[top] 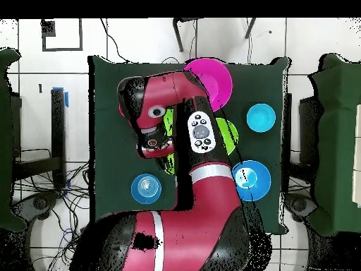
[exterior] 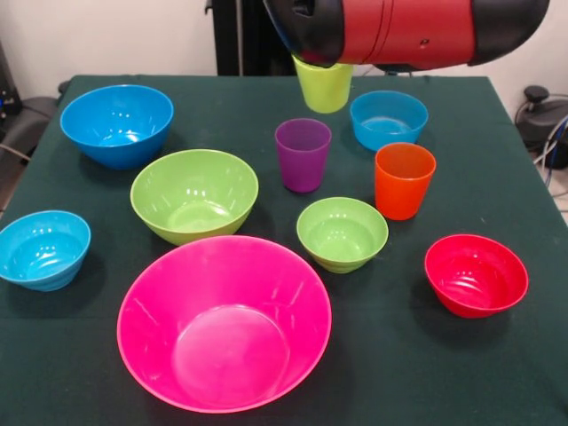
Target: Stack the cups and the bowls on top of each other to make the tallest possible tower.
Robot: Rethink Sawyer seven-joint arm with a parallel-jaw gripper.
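Observation:
All cups and bowls but the lime green cup stand apart on the dark green table (exterior: 80, 355), none inside another. The huge pink bowl (exterior: 224, 324) is nearest, with the large green bowl (exterior: 193, 193) and large blue bowl (exterior: 117, 122) behind it on the left. One small light-blue bowl (exterior: 43, 248) sits at the left edge and another (exterior: 388, 118) at the back, right of centre. The small green bowl (exterior: 342, 232) and small red bowl (exterior: 476, 275) are on the right. Purple cup (exterior: 303, 154) and orange cup (exterior: 404, 180) stand mid-table. The lime green cup (exterior: 325, 89) is partly hidden under the arm (exterior: 408, 31). The gripper is hidden.
From overhead the red and black arm (top: 204, 190) covers the middle of the table. Around it show the pink bowl (top: 211, 81), large green bowl (top: 227, 134), large blue bowl (top: 252, 180) and both small light-blue bowls (top: 261, 117) (top: 147, 188). Chairs and cables surround the table.

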